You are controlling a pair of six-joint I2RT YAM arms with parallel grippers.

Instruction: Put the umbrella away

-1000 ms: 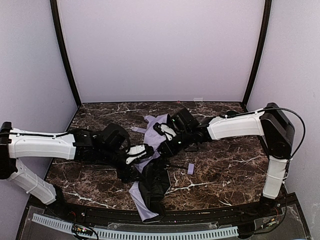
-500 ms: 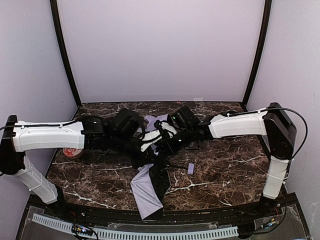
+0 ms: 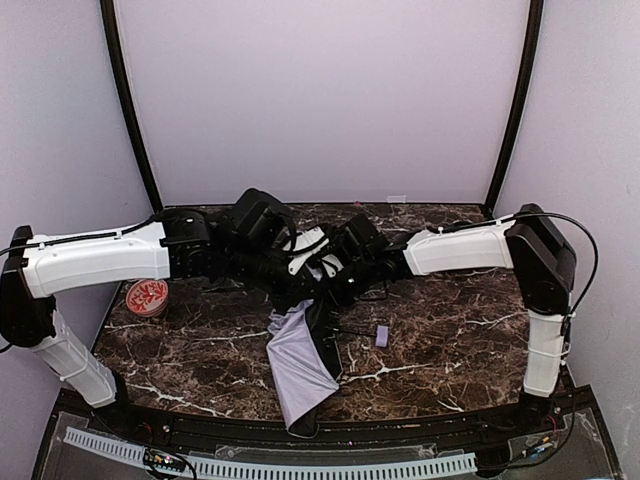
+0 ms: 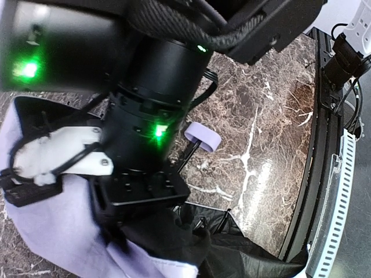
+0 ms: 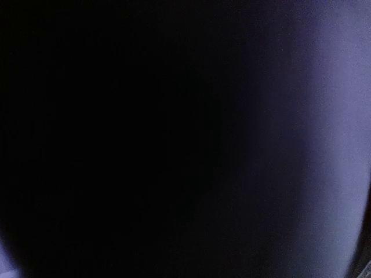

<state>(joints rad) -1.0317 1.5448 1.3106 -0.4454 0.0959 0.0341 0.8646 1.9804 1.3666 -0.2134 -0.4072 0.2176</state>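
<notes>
Lavender umbrella (image 3: 300,365), limp, black-lined, on veined marble table (image 3: 450,320); left claw (image 3: 300,268), right claw (image 3: 328,270) buried, grip unreadable.

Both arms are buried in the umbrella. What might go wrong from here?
The left arm and right arm meet tightly over the umbrella; they may collide or tear it. The right wrist view is nearly black, so that side works blind. Fabric near the table edge may slide off.

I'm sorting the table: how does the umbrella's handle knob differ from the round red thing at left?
The handle knob is lavender and blocky; the red disc is round with white markings. The knob ends the umbrella's thin black shaft; the disc lies apart, near the left arm. Both lie on the marble table.
</notes>
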